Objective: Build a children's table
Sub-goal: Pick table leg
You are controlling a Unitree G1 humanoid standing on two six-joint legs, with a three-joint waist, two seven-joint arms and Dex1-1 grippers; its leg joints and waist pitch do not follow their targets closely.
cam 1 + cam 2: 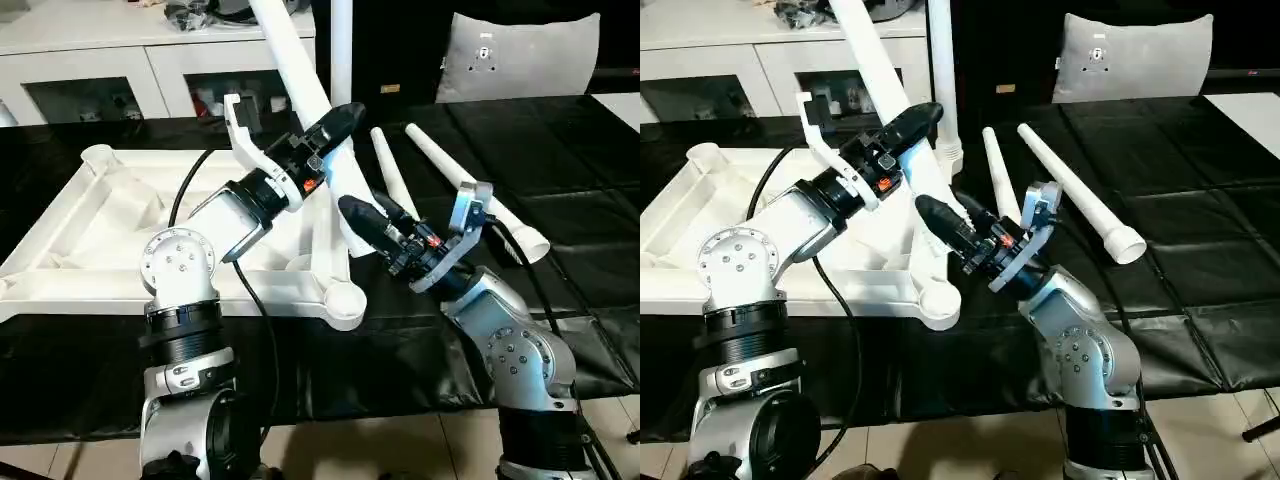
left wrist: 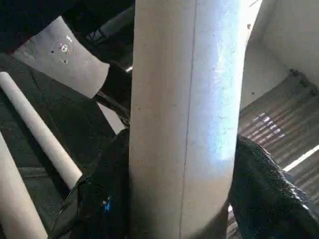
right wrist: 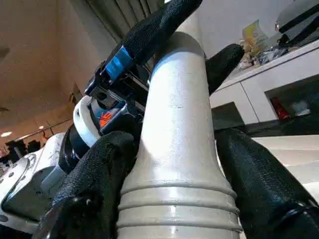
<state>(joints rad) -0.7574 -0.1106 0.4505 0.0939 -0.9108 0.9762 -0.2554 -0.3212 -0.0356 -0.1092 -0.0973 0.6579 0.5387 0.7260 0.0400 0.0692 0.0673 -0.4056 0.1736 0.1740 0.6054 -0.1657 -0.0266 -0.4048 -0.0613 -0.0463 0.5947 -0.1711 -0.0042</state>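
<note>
**Leg held by both hands at the corner socket**

Leg fitting is the step in hand. The upturned table top lies on the black-covered table, ribbed side up. One leg already stands upright at the far corner, and two spare legs lie just beside the top. The left hand is clamped around the tilted leg partway up; the right hand grips it lower, near its ribbed end. That end looks close to a near-side socket, not yet seated. Next, I judge, the leg must be aligned with the socket, then pressed or twisted home.
</note>
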